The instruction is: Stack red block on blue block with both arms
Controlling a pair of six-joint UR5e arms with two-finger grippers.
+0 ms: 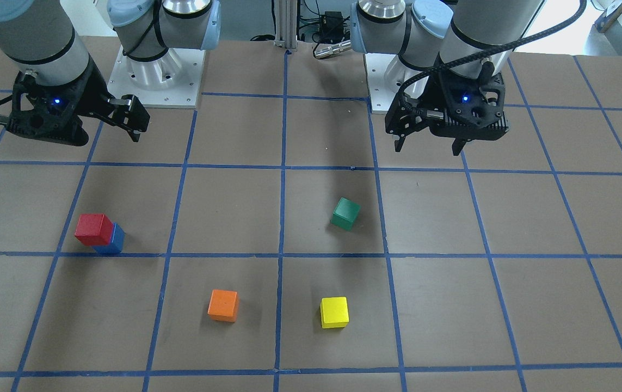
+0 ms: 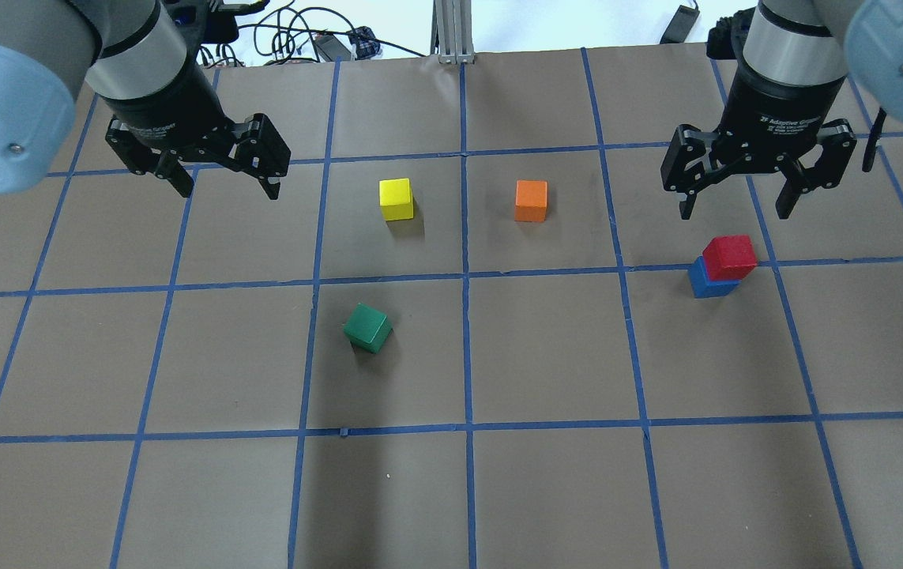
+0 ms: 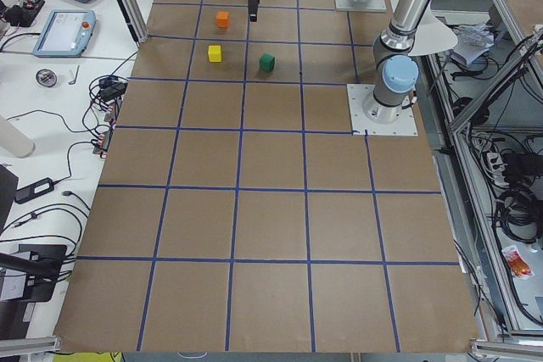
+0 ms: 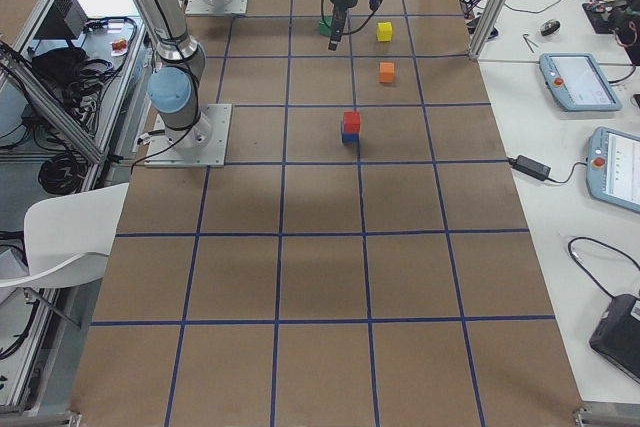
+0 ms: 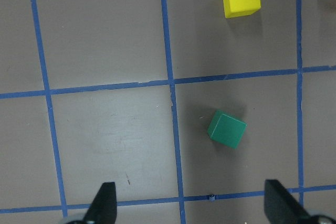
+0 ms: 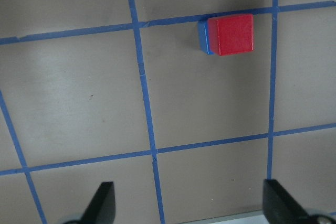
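Observation:
The red block (image 1: 93, 228) sits on top of the blue block (image 1: 116, 240), a little offset, so a strip of blue shows beside it. The stack also shows in the overhead view, red (image 2: 729, 257) on blue (image 2: 705, 284), and in the right wrist view, red (image 6: 234, 34) over blue (image 6: 202, 36). My right gripper (image 2: 734, 213) is open and empty, raised above the table just beyond the stack and apart from it. My left gripper (image 2: 230, 192) is open and empty, raised over the table's other side, far from the stack.
A green cube (image 2: 367, 328) lies tilted near the table's middle. A yellow cube (image 2: 396, 198) and an orange cube (image 2: 531, 200) stand further out between the grippers. Blue tape lines grid the brown table (image 2: 546, 356). Tablets and cables lie off the table's far edge.

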